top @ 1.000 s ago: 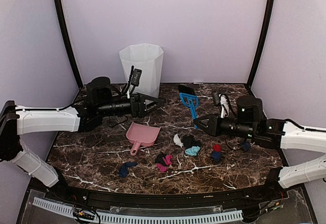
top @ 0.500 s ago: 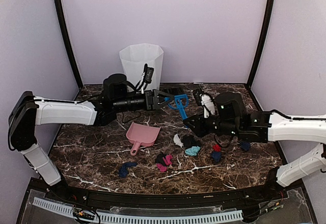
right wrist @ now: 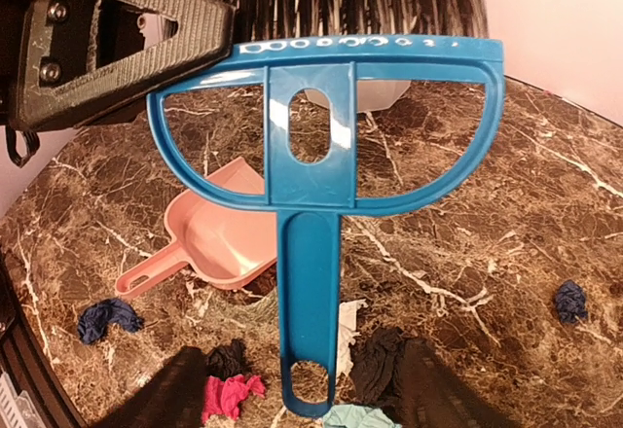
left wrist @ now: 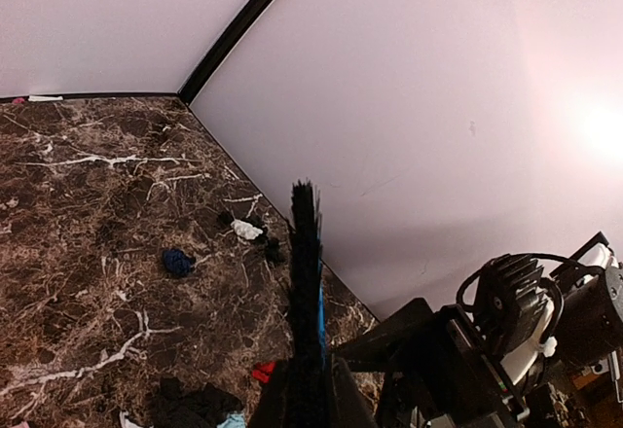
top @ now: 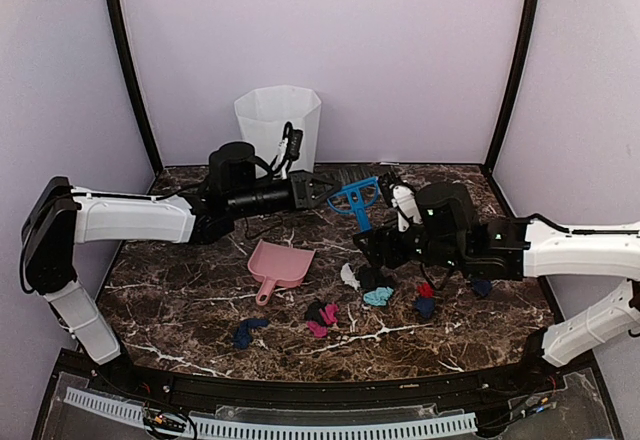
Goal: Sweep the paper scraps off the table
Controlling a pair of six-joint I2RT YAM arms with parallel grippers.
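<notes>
Paper scraps (top: 377, 287) lie scattered on the table (top: 180, 300), 5 o'clock of centre. Pink dustpan (top: 281, 263) sits at their 9 o'clock, white bin (top: 278, 132) at 11. Left gripper (top: 325, 192) clamps blue hand brush (top: 356, 198) aloft; right gripper (right wrist: 307, 386) stands spread around its handle, not touching.

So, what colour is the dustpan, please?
The dustpan is pink, clearest in the right wrist view.

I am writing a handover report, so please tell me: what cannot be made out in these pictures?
Left wrist view: the blue hand brush shows only edge-on, its handle not distinguishable; the bottom edge cuts off most of the left claw.
Top view: the right claw blends into the dark table; its opening is unreadable.
Right wrist view: the brush covers most of the white bin.
</notes>
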